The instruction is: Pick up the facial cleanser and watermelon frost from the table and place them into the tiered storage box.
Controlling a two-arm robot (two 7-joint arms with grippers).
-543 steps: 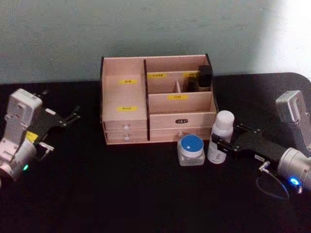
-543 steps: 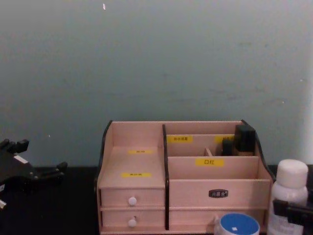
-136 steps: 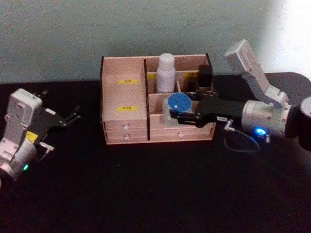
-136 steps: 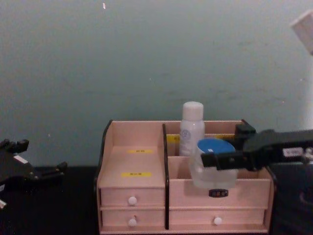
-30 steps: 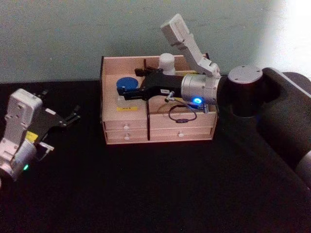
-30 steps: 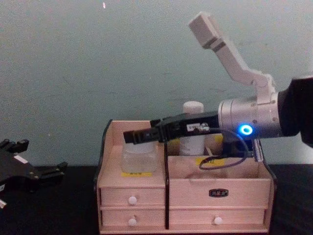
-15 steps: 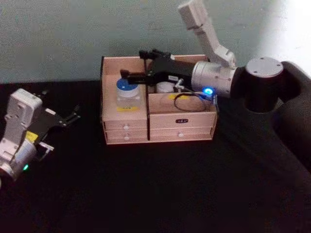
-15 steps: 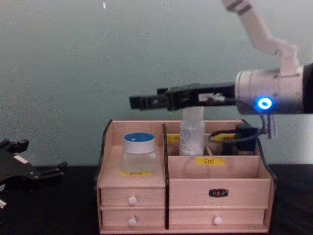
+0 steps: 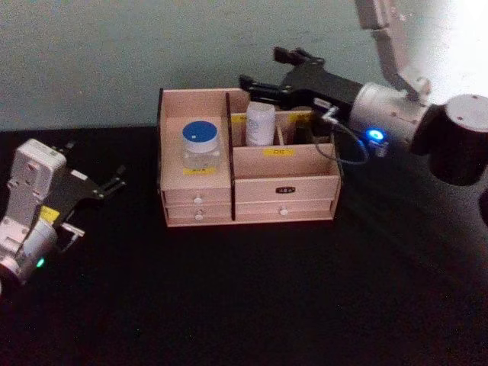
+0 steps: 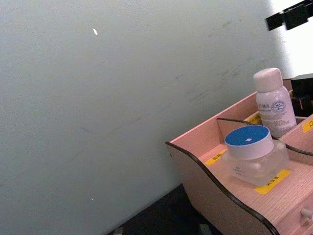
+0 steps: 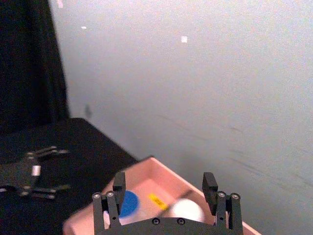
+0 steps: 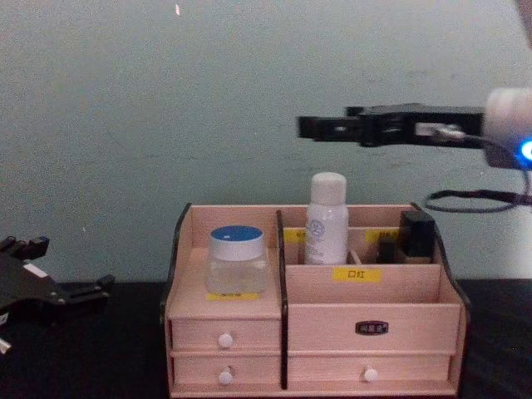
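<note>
The tiered storage box (image 9: 284, 185) stands mid-table against the wall. The watermelon frost (image 9: 200, 145), a clear jar with a blue lid, sits upright on the box's left step (image 12: 237, 259). In the back compartment to its right stands the facial cleanser (image 9: 260, 124), a white bottle (image 12: 326, 218). My right gripper (image 9: 261, 67) hovers open and empty above the box's back edge, well above the bottle (image 12: 306, 126); its wrist view looks down past its fingers (image 11: 164, 182) at the jar lid (image 11: 128, 203). My left gripper (image 9: 97, 164) is parked open at the table's left.
A dark rectangular item (image 12: 416, 233) occupies the box's back right compartment. Two small drawers with white knobs (image 12: 224, 341) face front. The black table (image 9: 244, 290) stretches in front of the box. A pale wall rises right behind it.
My right gripper has risen and drawn back to the right, away from the jar it left on the box's left step. The jar and bottle have moved from the table into the box; the left arm has stayed put.
</note>
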